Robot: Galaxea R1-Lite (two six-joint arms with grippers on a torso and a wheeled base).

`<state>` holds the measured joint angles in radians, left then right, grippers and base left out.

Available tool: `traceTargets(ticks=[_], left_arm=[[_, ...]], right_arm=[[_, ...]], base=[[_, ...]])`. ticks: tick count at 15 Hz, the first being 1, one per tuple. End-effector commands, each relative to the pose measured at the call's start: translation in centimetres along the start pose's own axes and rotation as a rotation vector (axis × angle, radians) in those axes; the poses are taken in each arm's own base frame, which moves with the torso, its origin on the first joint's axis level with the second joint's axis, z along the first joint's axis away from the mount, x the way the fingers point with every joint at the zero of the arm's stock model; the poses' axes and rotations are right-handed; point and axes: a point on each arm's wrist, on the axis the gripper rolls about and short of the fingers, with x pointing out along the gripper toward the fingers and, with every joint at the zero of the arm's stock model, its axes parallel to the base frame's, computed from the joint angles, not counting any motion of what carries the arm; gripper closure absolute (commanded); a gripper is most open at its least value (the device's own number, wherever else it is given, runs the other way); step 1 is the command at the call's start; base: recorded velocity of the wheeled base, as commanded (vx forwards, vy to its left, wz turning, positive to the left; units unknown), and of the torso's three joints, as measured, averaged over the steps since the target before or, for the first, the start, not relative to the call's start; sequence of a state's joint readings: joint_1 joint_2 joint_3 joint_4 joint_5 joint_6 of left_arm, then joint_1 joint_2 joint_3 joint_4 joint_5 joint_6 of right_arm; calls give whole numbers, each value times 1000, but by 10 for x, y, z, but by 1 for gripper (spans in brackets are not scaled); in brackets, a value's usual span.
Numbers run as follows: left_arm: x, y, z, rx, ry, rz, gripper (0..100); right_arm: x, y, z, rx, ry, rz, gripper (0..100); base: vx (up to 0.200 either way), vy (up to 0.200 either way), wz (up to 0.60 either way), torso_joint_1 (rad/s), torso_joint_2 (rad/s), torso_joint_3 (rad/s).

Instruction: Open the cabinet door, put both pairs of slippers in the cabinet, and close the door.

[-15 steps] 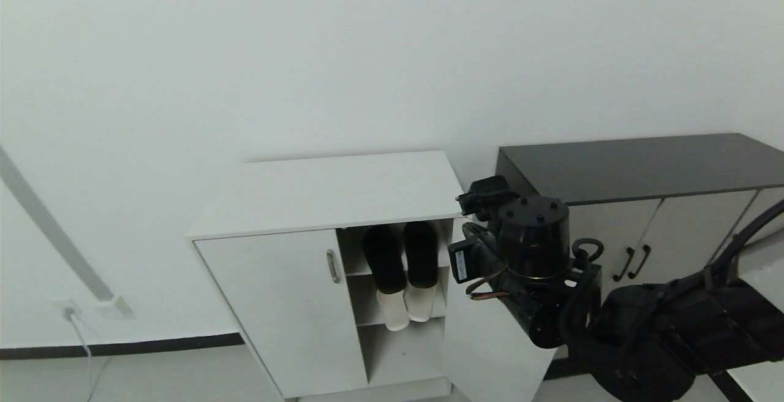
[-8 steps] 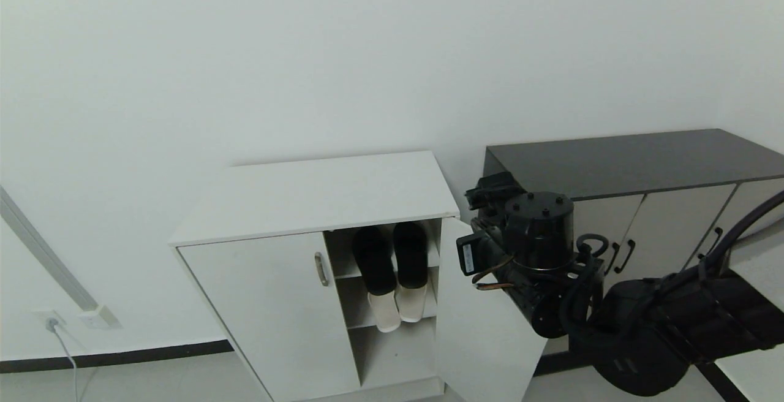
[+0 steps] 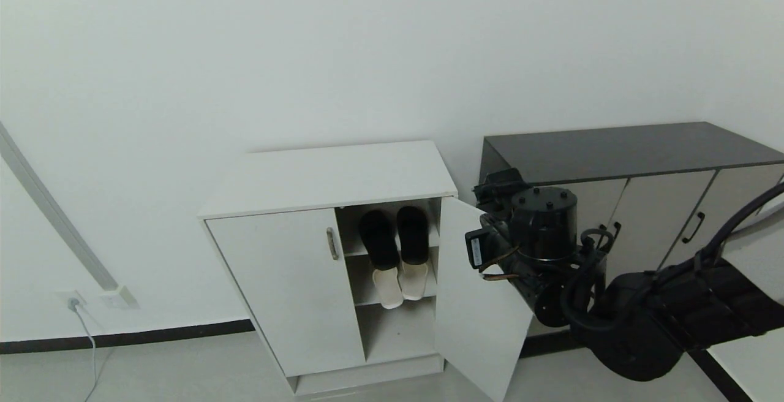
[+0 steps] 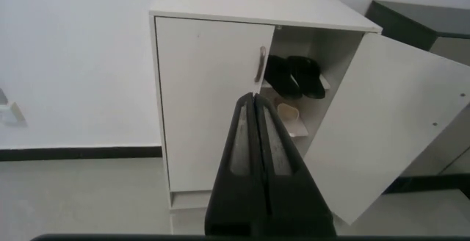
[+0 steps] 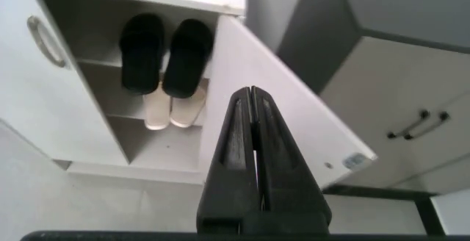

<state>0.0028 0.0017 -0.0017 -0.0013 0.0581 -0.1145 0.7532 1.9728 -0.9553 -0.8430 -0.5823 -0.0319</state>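
Head view puts the step in hand at closing the door, since both pairs are already inside the cabinet (image 3: 331, 175). Left gripper (image 4: 254, 101): in front of the cabinet and well apart from it, facing the closed left door (image 3: 294, 292). Its fingers are pressed together and hold nothing. Just right of that door's handle (image 3: 332, 243), the black slippers (image 3: 395, 239) lie on the top shelf and the white slippers (image 3: 401, 282) on the shelf below, each pair side by side. Both pairs appear to overhang their shelf fronts.

The right door (image 3: 474, 304) stands swung out from the cabinet's right side. Right gripper (image 5: 252, 94): fingers closed and empty, on the inner side of this door near its upper edge—contact cannot be confirmed.

To close well, press the closed fingers flat on the outer face, near the free edge and far from the hinge, and follow the door's arc. Slow before the end, so that an overhanging slipper is nudged in—not jammed.

A dark cabinet (image 3: 612, 151) stands right of the white one.
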Motion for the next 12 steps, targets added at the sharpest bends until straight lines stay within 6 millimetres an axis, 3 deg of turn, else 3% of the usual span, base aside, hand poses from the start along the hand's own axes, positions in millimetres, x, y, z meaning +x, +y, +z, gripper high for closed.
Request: traceTargets(ticks=[1,4,8,11,12], left_arm=[[0,0,0,-1,0,0,100],[0,0,0,-1,0,0,100],[0,0,0,-1,0,0,100],[0,0,0,-1,0,0,100],[0,0,0,-1,0,0,100]], right_arm=[[11,-12,7,15,-9,-42,100],[26,-32,4,13,32,-67,100],[25,-29,-3,-6,51,-45,100],[25,-29,-2,4,34,-35,100],[26,-30,-3,4,36,-36,100]], base=[[0,0,0,0,0,0],[0,0,0,0,0,0],[0,0,0,0,0,0],[0,0,-600,-24,43,33],[0,0,0,-100,232,139]])
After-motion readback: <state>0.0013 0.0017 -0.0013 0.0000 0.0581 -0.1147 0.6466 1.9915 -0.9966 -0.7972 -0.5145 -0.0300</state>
